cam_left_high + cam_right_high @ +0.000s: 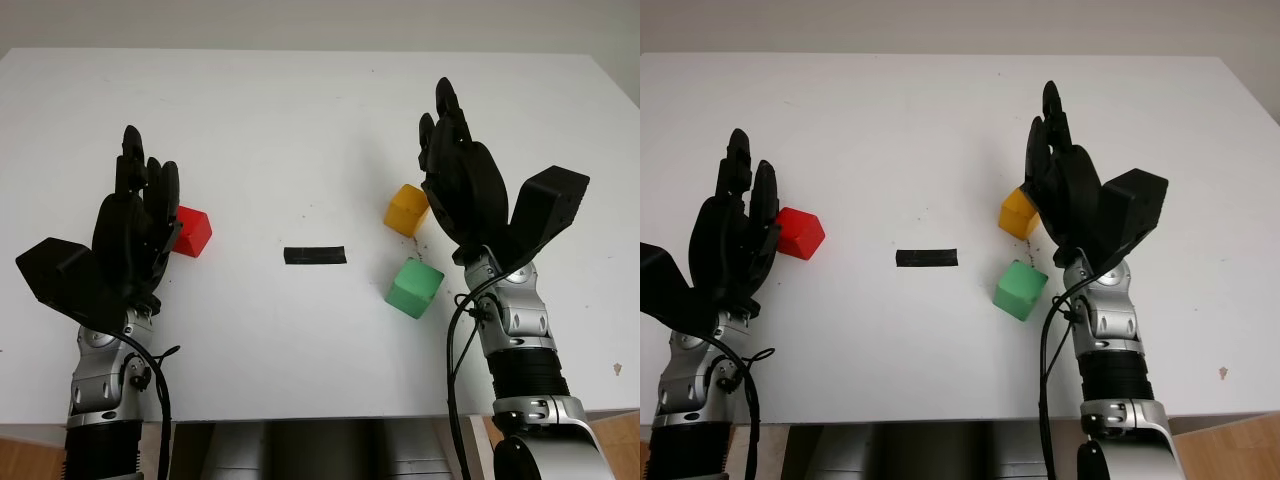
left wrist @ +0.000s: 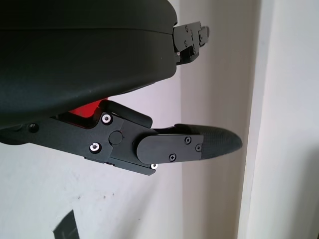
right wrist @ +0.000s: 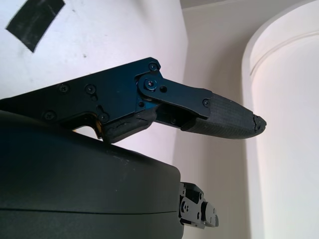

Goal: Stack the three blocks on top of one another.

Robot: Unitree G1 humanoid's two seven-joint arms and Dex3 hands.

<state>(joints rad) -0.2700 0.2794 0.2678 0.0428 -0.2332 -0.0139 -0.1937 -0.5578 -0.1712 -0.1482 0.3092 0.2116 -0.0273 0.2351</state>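
The matte white tabletop [image 1: 300, 130] carried faint dark specks near its middle and a short strip of black tape [image 1: 315, 255]. Toward its left edge sat a plain red cube block [image 1: 193, 232]; toward the right were a yellow-orange cube block [image 1: 406, 209] and a mint-green cube block [image 1: 414, 286]. Both three-finger hands, left [image 1: 140, 215] and right [image 1: 460, 180], were glossy black on silver-grey wrists.

Left hand [image 1: 140, 225] raised above the tabletop's left side, open, fingers [image 1: 132, 160] pointed toward the far edge, holding nothing. Left forearm rose from the near edge, close to the near left corner. Right hand [image 1: 462, 180] likewise open and empty, lifted over the right half, fingers [image 1: 445, 105] aimed at the far edge. Right forearm came up from the near edge, wrist nearly upright.
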